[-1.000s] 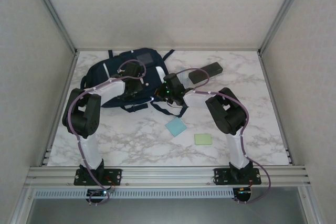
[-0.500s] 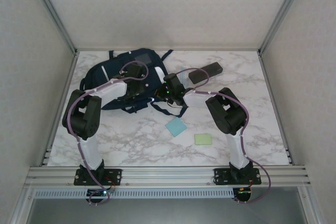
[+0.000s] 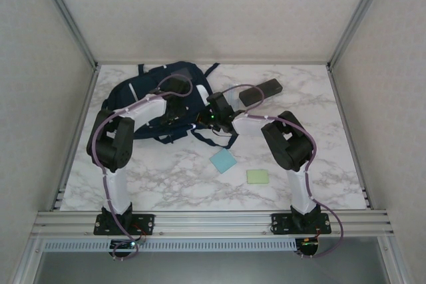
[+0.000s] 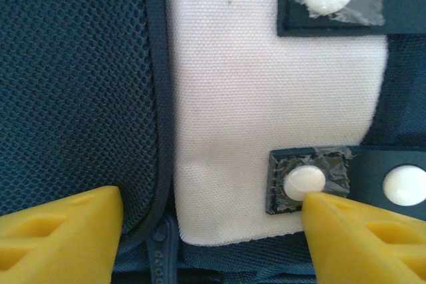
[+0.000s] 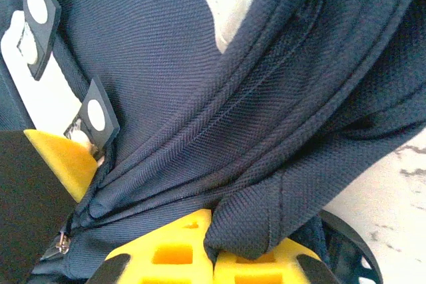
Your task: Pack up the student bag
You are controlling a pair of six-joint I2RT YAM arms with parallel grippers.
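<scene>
From above, the student bag is seen lying at the far left of the marble bench, with both arms bent over it. A blue square and a green pad lie nearer, and a dark case lies to the bag's right.

At the left wrist, the left tool is held apart over the bag's light patch and mesh.

At the right wrist, the right tool is clamped on a fold of the bag's navy fabric.
</scene>
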